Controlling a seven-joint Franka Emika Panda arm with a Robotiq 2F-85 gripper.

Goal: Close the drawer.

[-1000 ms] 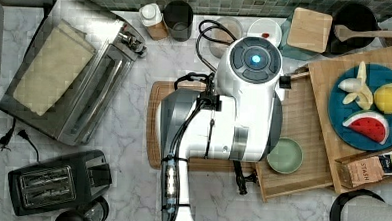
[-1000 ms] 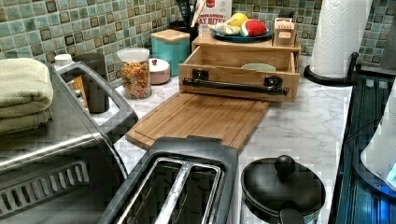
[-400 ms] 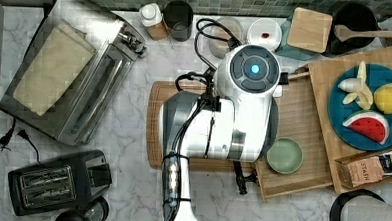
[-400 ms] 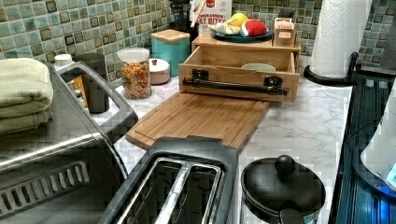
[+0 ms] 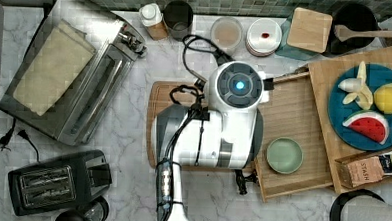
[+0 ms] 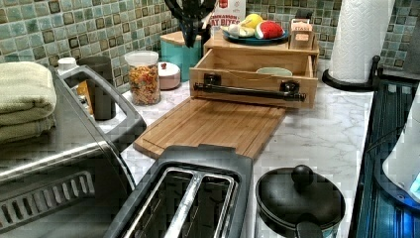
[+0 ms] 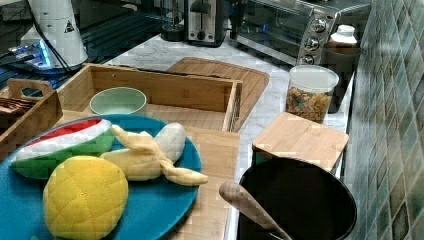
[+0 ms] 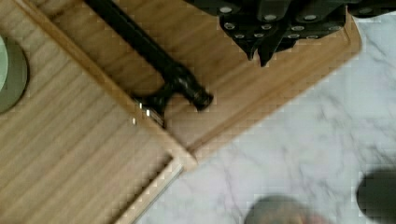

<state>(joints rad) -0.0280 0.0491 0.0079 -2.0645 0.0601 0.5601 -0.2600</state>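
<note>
Left view — drawer (image 6: 253, 84) open, gripper (image 6: 190, 22) above.

Desk (image 5: 132, 148): white-grey marble, tiled wall behind. Directly on it, top view:
- toaster oven (image 5: 71, 65), upper left, folded towel on top;
- black two-slot toaster (image 5: 55, 182), lower left;
- grooved cutting board (image 6: 213, 124), centre;
- open bamboo drawer unit (image 5: 293, 140) touching the board's right edge;
- jar of pasta (image 6: 143, 77), dark cup (image 5: 178, 17), small bottle (image 5: 153, 18) along the wall;
- paper towel roll (image 6: 359, 39), lower right.
</note>
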